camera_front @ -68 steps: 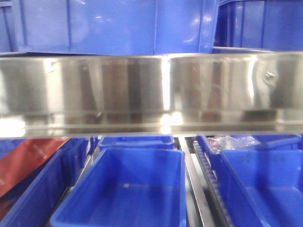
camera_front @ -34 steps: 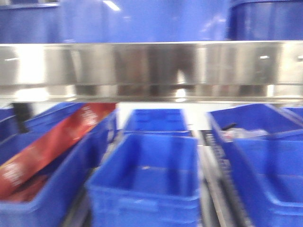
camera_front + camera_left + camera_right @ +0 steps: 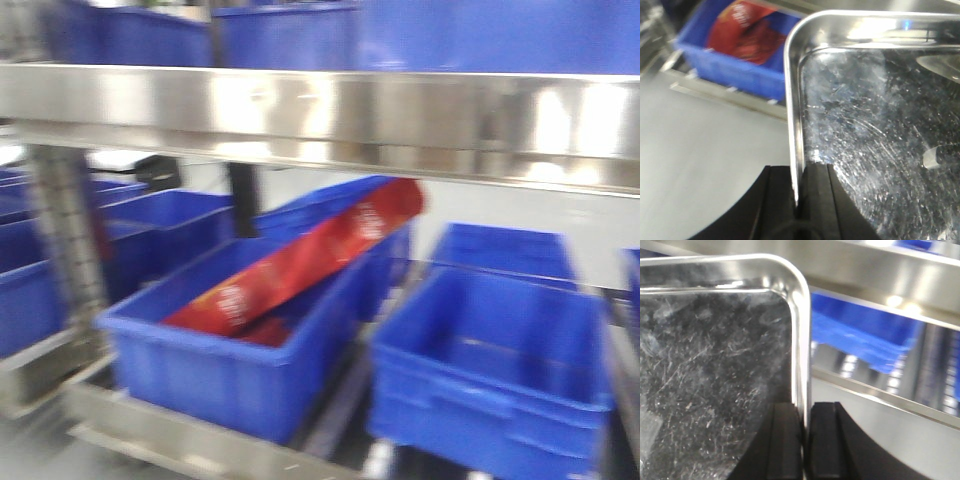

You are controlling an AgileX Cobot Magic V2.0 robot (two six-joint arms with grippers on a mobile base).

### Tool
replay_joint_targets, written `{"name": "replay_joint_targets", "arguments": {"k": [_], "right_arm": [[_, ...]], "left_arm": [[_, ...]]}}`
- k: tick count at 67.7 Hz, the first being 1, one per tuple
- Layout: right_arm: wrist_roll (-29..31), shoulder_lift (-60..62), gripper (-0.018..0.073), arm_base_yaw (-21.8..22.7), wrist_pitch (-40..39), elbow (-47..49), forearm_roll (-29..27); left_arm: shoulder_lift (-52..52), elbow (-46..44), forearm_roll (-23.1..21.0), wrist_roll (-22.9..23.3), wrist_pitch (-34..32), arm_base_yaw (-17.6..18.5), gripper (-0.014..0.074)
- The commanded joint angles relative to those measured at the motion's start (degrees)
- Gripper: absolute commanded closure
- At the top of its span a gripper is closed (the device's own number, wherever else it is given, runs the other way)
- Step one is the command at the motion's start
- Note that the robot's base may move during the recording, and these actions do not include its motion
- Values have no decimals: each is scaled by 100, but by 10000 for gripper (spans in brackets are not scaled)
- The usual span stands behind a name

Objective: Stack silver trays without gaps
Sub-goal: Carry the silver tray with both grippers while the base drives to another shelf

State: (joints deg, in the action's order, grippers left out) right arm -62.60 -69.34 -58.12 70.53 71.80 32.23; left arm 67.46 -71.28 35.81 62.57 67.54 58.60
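Observation:
In the left wrist view a silver tray (image 3: 865,125) with a scratched bottom fills the right side. Its left rim (image 3: 791,100) runs down between the black fingers of my left gripper (image 3: 798,172), which is shut on it. The right wrist view shows a silver tray (image 3: 715,365) whose right rim (image 3: 802,340) is clamped by my right gripper (image 3: 805,410). The tray hangs above a grey floor (image 3: 700,150) in front of the shelves. Neither tray nor grippers appear in the front view.
A brushed-steel shelf rail (image 3: 320,110) crosses the front view, with blue bins (image 3: 300,35) above it. Below stand more blue bins (image 3: 490,370); one (image 3: 220,370) holds a long red package (image 3: 300,265). A steel upright (image 3: 65,250) stands at the left.
The front view has swung left and pulled back: the shelf rail sits higher, the red package has shifted from the left edge to the centre, and the steel upright has come into view.

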Motion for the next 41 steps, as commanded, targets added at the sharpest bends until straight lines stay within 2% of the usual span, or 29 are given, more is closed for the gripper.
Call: {"name": "replay_joint_targets", "arguments": {"k": [1, 41], "right_arm": [[0, 33, 565, -47, -416, 21, 88], [0, 33, 565, -47, -416, 21, 88]], "left_arm": [[-22, -19, -33, -11, -300, 64, 612], [-22, -19, -33, -11, -300, 64, 612]]}}
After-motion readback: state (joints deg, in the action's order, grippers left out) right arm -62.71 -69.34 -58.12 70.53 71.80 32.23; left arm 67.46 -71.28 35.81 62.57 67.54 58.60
